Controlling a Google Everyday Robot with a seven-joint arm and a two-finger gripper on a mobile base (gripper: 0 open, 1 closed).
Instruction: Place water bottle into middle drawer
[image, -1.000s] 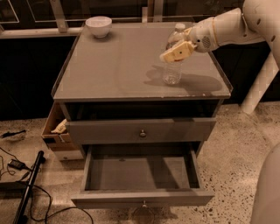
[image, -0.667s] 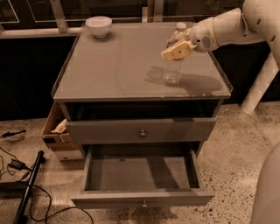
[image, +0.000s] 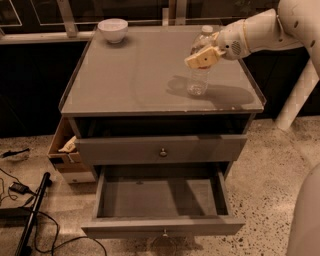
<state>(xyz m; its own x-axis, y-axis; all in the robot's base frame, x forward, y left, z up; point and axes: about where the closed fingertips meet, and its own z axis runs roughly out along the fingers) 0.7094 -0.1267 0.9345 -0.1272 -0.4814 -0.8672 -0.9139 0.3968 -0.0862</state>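
Grasp made: pincer clenched round small clear plastic water bottle, upright over grey worktop | wide grey middle drawer open, unfilled | carry-over and drop remain.

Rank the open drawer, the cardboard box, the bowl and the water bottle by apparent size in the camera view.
1. open drawer
2. cardboard box, partly hidden behind the cabinet
3. water bottle, with the gripper at its upper part
4. bowl, though it sits farthest back, so unsure
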